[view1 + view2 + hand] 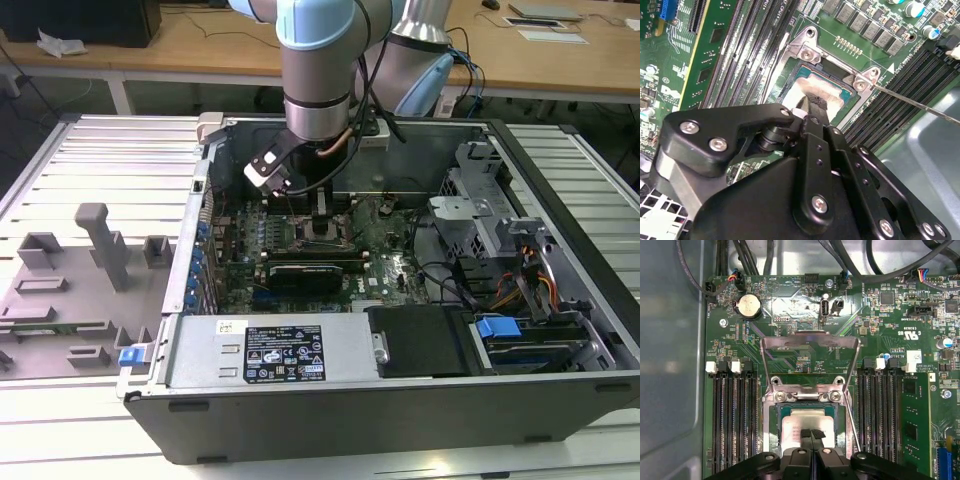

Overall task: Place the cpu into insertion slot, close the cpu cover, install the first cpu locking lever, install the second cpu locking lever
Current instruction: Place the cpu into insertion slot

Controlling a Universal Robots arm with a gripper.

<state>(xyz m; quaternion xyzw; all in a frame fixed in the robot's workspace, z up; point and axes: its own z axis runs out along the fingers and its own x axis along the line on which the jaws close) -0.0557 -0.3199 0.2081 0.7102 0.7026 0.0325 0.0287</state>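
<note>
Firstly, at the exterior view's left, some grey fixtures [95, 240] stand on the slatted desk [110, 150], well apart from the work. Beside them is the open computer case [400, 420] with the green motherboard [390, 265] inside. The arm comes down into the middle of the case, and the end effector [322, 215] is low over the socket area. At the exterior view's right a metal drive cage [500, 220] fills the case's corner.

In the first wrist view, the cpu [797, 422] lies flat inside the insertion slot [776, 432], between 2 banks of memory slots [732, 420]. The end effector [812, 434] has its 2 fingers pressed together with nothing between them. Its tips are on the cpu's metal top or just above it; I cannot tell which. The cpu cover [790, 342] is raised and stands open behind the slot. One thin locking lever [852, 427] is free beside the slot, and in the second wrist view this locking lever [915, 102] reaches away from the socket corner, not latched.

My judgement is that step 1 is done or nearly done. The cover is not yet closed and the 2 levers are not yet installed, so 3 steps are left.
</note>
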